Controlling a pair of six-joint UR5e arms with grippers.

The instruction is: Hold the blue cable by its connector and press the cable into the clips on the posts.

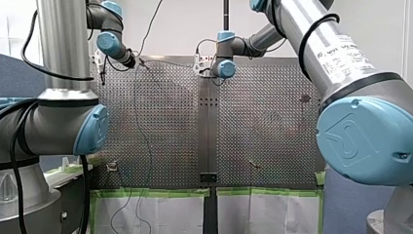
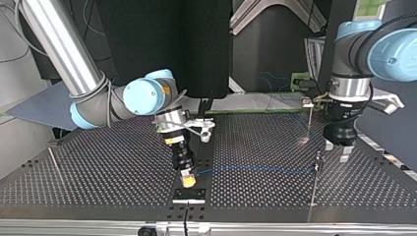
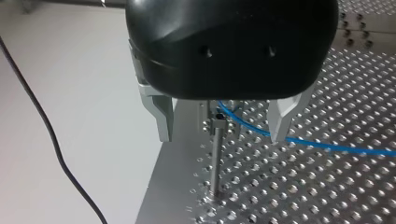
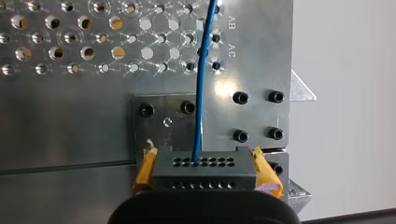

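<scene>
- My right hand [image 4: 203, 164] is closed on the connector [image 4: 203, 173]. Its yellow pads [image 4: 144, 169] press the two ends of the black block, which has two rows of small holes.
- The cable [image 4: 201, 93], thin and blue, leaves the connector and runs straight ahead of the hand, over the bench [image 4: 70, 126].
- Just beside the cable, the bench is marked "AB" and "AC".
- My left hand [image 3: 223, 135] is wide open and holds nothing. Its metal fingers [image 3: 163, 116] stand on either side of a post [image 3: 215, 161].
- The clip [image 3: 218, 123] tops that post. The cable passes just beside it and runs off past one finger; I cannot tell whether it sits in the clip.
- In the top view the cable stretches low over the bench between the two hands, which are well apart.
- In the front view a white sticker [image 1: 341, 56] on my right arm carries print too small to read.
</scene>
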